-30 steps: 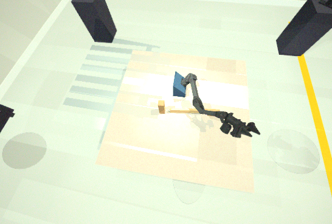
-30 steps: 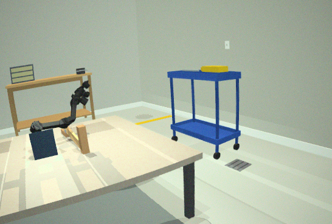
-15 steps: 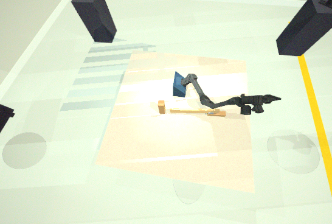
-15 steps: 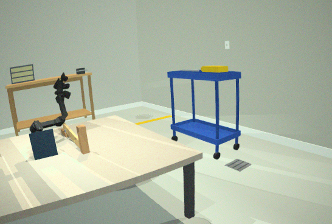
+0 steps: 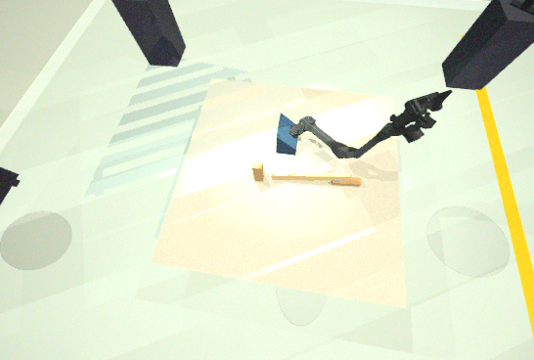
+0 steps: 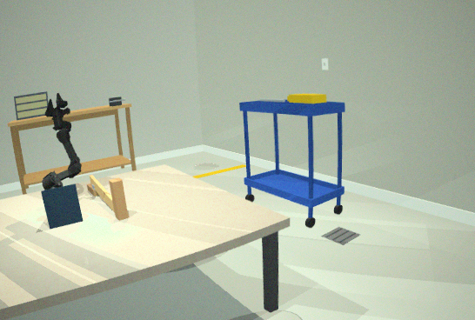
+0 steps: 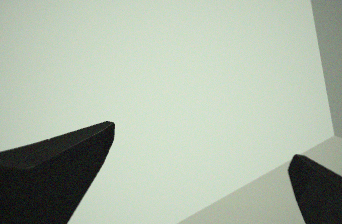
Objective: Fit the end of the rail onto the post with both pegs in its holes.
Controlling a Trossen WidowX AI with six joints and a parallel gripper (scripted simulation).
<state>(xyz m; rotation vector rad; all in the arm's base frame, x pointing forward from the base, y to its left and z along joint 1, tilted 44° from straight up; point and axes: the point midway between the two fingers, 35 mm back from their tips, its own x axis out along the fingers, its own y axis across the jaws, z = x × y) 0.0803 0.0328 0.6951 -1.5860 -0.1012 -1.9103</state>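
Note:
The pale wooden rail (image 5: 304, 178) (image 6: 102, 191) lies in line with the short wooden post (image 5: 258, 172) (image 6: 119, 200). Its near end is low at the table, with a small gap to the post in the top view. Its far end is at the low footboard block (image 5: 352, 182) (image 6: 90, 189); how it sits in the bracket is too small to tell. The pegs and holes cannot be made out. My gripper (image 5: 444, 99) (image 6: 54, 97) (image 7: 200, 145) is open and empty, raised high, well away from the rail. The wrist view shows only walls between the fingers.
The dark blue block (image 5: 287, 142) (image 6: 63, 207) under the arm's base stands on the table (image 5: 283, 249) (image 6: 177, 217) beside the post. A blue cart (image 6: 292, 109) and a wooden bench (image 6: 77, 114) stand beyond the table. Dark box shapes (image 5: 493, 49) (image 5: 155, 34) show near the top.

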